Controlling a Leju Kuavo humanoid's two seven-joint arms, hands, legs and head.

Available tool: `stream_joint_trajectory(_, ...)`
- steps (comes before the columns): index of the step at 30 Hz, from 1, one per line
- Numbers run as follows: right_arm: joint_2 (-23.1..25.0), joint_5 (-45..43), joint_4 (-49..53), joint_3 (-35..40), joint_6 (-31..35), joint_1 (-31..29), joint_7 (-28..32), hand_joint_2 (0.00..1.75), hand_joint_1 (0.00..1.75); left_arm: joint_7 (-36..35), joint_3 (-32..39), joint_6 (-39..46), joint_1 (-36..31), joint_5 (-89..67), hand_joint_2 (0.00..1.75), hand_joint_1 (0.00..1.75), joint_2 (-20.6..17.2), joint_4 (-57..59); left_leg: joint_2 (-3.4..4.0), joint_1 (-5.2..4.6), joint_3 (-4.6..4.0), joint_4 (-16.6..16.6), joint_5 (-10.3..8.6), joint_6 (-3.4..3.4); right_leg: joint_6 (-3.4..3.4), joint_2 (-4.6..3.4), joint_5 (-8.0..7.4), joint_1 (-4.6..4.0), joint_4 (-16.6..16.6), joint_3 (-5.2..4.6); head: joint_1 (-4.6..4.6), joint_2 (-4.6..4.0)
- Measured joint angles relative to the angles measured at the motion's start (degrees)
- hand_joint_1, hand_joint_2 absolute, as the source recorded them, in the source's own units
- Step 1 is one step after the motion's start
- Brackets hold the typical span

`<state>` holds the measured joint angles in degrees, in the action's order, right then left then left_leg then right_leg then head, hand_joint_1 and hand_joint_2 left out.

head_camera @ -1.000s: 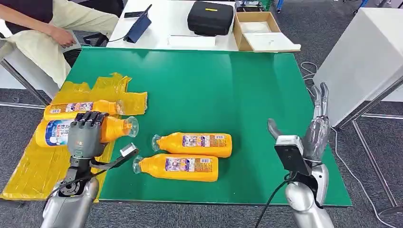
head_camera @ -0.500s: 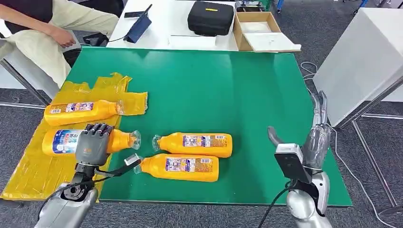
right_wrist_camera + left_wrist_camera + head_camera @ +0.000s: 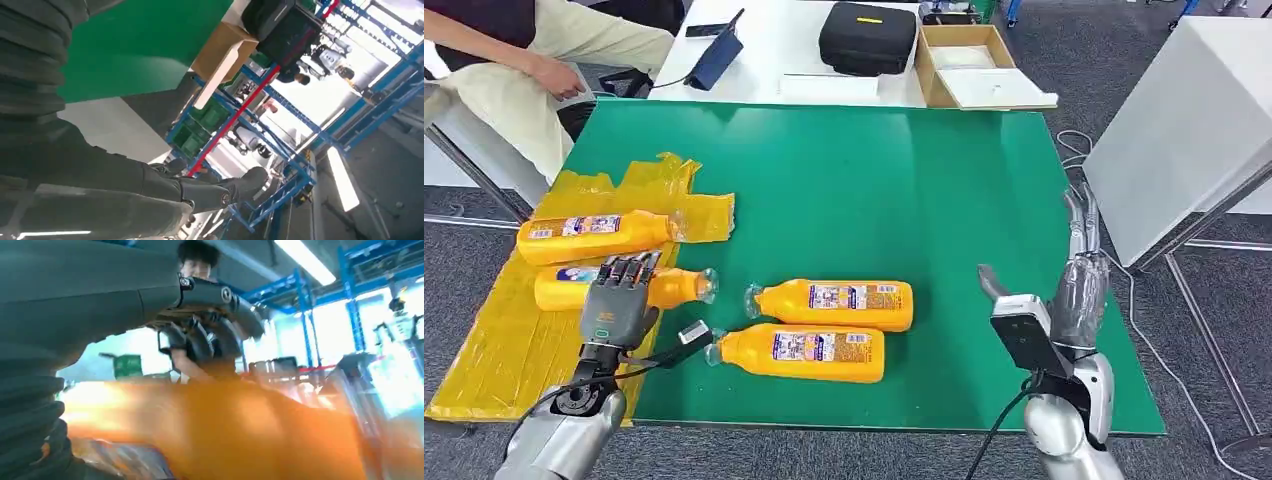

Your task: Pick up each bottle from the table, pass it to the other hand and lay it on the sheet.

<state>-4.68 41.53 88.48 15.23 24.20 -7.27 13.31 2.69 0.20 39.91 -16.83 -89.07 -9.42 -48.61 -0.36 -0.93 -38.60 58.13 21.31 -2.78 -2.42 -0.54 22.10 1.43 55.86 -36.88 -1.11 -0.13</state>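
Two orange bottles lie on the yellow sheet (image 3: 494,350) at the table's left: one (image 3: 594,237) farther back, one (image 3: 676,288) nearer, its neck pointing right. My left hand (image 3: 619,300) hovers over the middle of the nearer bottle with its fingers (image 3: 210,335) spread. The left wrist view shows a gap between those fingers and the blurred orange bottle (image 3: 240,435). Two more orange bottles (image 3: 834,303) (image 3: 799,352) lie side by side on the green table (image 3: 874,180). My right hand (image 3: 1086,285) stands by the table's right edge, fingers straight, holding nothing. The right wrist view shows the right hand (image 3: 150,185) bare.
A person (image 3: 524,50) sits at the far left corner. Behind the green table a white table carries a black case (image 3: 867,37), a cardboard box (image 3: 969,65) and a dark tablet (image 3: 717,55). A white cabinet (image 3: 1194,110) stands to the right.
My left hand has come down and towards me with the bottle, which now lies on the sheet with its label turned away. The fingers have straightened. My right hand shifted slightly.
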Motion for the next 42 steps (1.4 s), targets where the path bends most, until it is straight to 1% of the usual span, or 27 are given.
stream_joint_trajectory(6, 0.0, 0.7, -0.46, 0.94, -0.35, -0.48, -0.7, 1.75, 0.0, 3.5, 2.84, 0.02, -0.42, 3.79, 1.75, 0.0, 1.55, 1.84, 0.0, 0.0, 0.0, 0.0, -0.01, 0.0, 0.03, 0.0, 0.02, 0.0, 0.0, 0.0, 0.02, 0.0)
stream_joint_trajectory(12, -0.06, 0.74, -0.68, 1.35, -0.35, -0.62, -0.75, 1.75, 0.0, 4.24, 4.3, 0.02, -0.52, 4.33, 1.75, 0.0, 2.32, 2.52, 0.0, 0.0, 0.0, 0.0, -0.01, 0.0, -0.01, 0.0, -0.01, 0.0, 0.0, 0.0, 0.0, 0.0)
stream_joint_trajectory(19, -0.24, 1.03, -1.35, 2.25, -0.74, -0.67, -0.94, 1.75, 0.0, 7.87, 7.28, 0.07, -0.57, 6.34, 1.75, 0.0, 3.58, 2.84, 0.0, 0.0, 0.0, 0.0, 0.0, 0.0, 0.0, 0.0, 0.0, 0.0, 0.0, -0.01, 0.02, 0.0)
stream_joint_trajectory(21, -0.33, 2.07, -1.51, 2.64, -1.7, -0.72, -1.46, 1.75, 0.0, 10.64, 8.39, 0.05, -0.83, 9.0, 1.75, 0.0, 4.34, 3.17, 0.0, 0.0, 0.0, 0.0, 0.0, 0.0, 0.01, 0.0, 0.01, 0.0, -0.01, -0.01, 0.0, 0.0)
stream_joint_trajectory(23, -0.63, 4.3, -1.83, 3.84, -3.52, -1.2, -2.69, 1.75, 0.0, 15.01, 10.07, 0.07, -1.56, 13.72, 1.75, 0.0, 5.44, 3.96, -0.01, 0.0, 0.0, 0.0, -0.01, 0.0, 0.01, 0.0, 0.0, 0.0, 0.0, -0.01, 0.0, 0.0)
stream_joint_trajectory(28, -0.83, 6.5, -2.45, 5.53, -5.36, -2.01, -3.98, 1.75, 0.0, 18.19, 11.87, 0.07, -2.82, 17.1, 1.75, 0.0, 7.39, 4.99, 0.0, 0.0, 0.0, 0.0, -0.01, -0.01, -0.02, 0.0, -0.02, 0.0, 0.0, 0.01, 0.02, 0.0)
stream_joint_trajectory(30, -1.07, 8.25, -3.04, 6.76, -7.74, -2.99, -4.99, 1.75, 0.0, 21.49, 12.53, 0.07, -3.32, 20.86, 1.75, 0.0, 8.35, 5.07, 0.01, 0.0, 0.0, 0.0, -0.02, -0.01, -0.03, 0.0, -0.04, 0.0, 0.0, 0.01, 0.02, 0.0)
stream_joint_trajectory(32, -1.18, 9.93, -4.81, 8.51, -10.98, -5.36, -6.28, 1.75, 0.0, 23.39, 12.61, 0.02, -3.45, 24.43, 1.75, 0.0, 9.93, 3.69, 0.04, 0.0, 0.0, 0.0, -0.02, -0.01, -0.03, 0.0, -0.06, 0.0, 0.0, 0.0, 0.0, 0.0)
stream_joint_trajectory(34, -1.18, 11.96, -7.72, 10.76, -13.86, -8.43, -7.81, 1.75, 0.0, 23.65, 11.25, -0.39, -3.42, 30.09, 1.75, 0.0, 11.44, 0.74, 0.05, -0.01, 0.0, 0.01, -0.07, -0.05, -0.04, -0.01, -0.08, 0.0, 0.01, 0.01, 0.0, 0.0)
stream_joint_trajectory(37, -1.18, 13.75, -12.47, 14.66, -16.8, -13.43, -9.31, 1.75, 0.0, 19.6, 5.42, -2.25, -2.74, 34.77, 1.75, 0.0, 12.85, -6.86, -0.02, -0.01, 0.0, 0.01, -0.13, -0.11, -0.05, 0.03, -0.08, 0.0, 0.0, 0.06, 0.0, 0.0)
stream_joint_trajectory(40, -1.44, 13.68, -15.88, 17.55, -17.73, -17.2, -9.92, 1.75, 0.0, 17.88, 0.32, -4.13, -1.6, 38.69, 1.75, 0.0, 13.66, -13.07, -0.03, -0.01, -0.01, 0.01, -0.13, -0.11, -0.06, 0.03, -0.09, 0.0, 0.01, 0.07, 0.0, 0.0)
stream_joint_trajectory(42, -1.68, 14.61, -17.23, 18.91, -17.57, -19.01, -10.96, 1.75, 0.0, 17.75, -1.82, -4.22, -1.22, 40.44, 1.75, 0.0, 13.88, -15.72, -0.03, -0.01, -0.01, 0.01, -0.12, -0.11, -0.06, 0.03, -0.09, 0.0, 0.01, 0.07, 0.0, 0.0)
